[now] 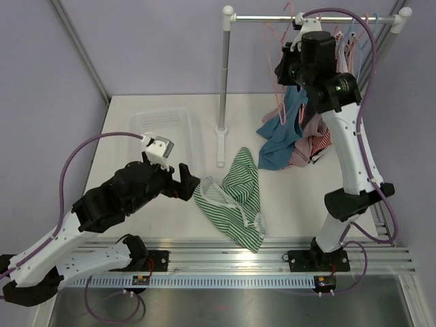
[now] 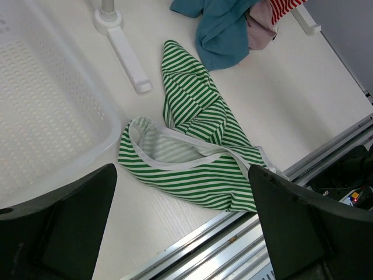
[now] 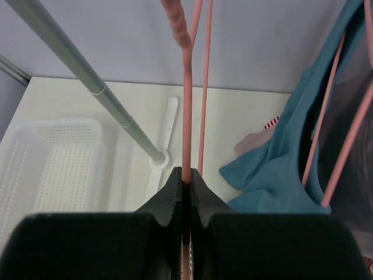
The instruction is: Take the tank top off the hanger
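We see the green striped tank top (image 1: 235, 197) lying crumpled on the white table (image 1: 293, 204). Our left gripper (image 1: 182, 181) hovers just beside it, jaws spread wide. Our right gripper (image 3: 187, 176) pinches a pink hanger (image 3: 187, 116) up by the rail (image 1: 272, 19).

Tank top (image 1: 235, 197): green-and-white stripes, white binding at the openings. It was off the hanger and lay crumpled and partly folded on the worktop (image 1: 286, 204), centre, close to the near edge. Its narrow end pointed to the far side. The wider end lay near-left with one bound opening facing up.

Hanger (image 3: 186, 116): thin, pink, bare, with a twisted section toward its top. It stood high at the far right, well apart from the tank top, one rod pinched between the closed fingers of the right claw (image 3: 187, 178).
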### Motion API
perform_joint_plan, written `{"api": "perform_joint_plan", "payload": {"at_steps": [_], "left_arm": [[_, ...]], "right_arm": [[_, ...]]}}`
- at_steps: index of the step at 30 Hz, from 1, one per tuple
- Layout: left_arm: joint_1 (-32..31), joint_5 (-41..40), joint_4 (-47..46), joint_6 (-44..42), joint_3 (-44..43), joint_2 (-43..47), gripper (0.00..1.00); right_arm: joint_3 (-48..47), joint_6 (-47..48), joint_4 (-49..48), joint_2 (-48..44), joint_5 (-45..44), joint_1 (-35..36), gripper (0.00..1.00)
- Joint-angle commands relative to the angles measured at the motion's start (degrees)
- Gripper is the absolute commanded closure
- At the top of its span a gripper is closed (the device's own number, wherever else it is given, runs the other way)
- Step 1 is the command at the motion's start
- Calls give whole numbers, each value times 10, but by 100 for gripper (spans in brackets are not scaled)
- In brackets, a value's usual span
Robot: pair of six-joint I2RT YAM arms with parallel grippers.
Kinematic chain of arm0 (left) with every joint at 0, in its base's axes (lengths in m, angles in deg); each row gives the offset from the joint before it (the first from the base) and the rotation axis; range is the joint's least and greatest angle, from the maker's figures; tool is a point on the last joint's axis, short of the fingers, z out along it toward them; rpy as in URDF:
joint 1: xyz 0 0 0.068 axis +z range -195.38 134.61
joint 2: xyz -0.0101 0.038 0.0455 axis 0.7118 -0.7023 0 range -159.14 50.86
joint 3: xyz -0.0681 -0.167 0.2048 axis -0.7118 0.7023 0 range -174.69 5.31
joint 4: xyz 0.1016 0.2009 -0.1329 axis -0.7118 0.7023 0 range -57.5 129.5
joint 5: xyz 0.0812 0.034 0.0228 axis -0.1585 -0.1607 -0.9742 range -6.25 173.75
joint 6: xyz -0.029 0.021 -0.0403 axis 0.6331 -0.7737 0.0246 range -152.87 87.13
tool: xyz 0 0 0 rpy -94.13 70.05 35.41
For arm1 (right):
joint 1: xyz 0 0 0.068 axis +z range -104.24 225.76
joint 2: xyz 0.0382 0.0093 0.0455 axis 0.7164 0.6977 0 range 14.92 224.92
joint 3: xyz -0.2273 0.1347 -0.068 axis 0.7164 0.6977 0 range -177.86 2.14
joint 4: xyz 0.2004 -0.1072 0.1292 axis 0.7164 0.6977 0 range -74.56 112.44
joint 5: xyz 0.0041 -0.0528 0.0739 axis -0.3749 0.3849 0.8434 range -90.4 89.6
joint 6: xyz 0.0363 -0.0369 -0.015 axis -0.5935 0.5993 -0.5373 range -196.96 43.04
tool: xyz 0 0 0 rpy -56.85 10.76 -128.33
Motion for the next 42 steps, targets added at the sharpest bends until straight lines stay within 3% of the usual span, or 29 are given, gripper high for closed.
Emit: {"api": "perform_joint_plan", "payload": {"at_steps": [1,6,15,16,18,19,23,25,26,27,34,38,42], "left_arm": [[-5,-22,-30,7,44,42,1],[-6,-30,-34,16,69,46,1],[-22,-2,-88,17,96,-3,1],[-30,-2,-95,19,97,-9,1],[-38,-5,-112,22,101,-31,1],[-45,-5,-119,21,102,-38,1],[-65,-4,-158,17,104,-87,1],[-75,-4,-179,11,104,-124,1],[-78,-2,-187,8,104,-136,1],[-80,1,-196,7,104,-151,1],[-86,38,-260,0,96,-303,1],[-89,60,-290,2,86,-379,1],[-98,80,-307,0,64,-455,1]], "right_arm": [[-83,39,-17,63,-4,1,100],[-194,53,9,159,-4,2,100],[-132,38,-17,144,9,2,98],[-127,37,-15,139,14,1,86],[-113,34,-15,123,15,1,72],[-108,33,-14,116,19,2,58],[-67,29,-14,65,35,2,44],[-32,26,-14,21,58,1,27],[-4,22,-14,-11,66,2,8],[9,20,-13,-28,72,1,1],[186,7,-26,-221,162,1,0],[335,-17,-56,-368,215,1,1],[427,-17,-83,-462,314,2,1]]}}
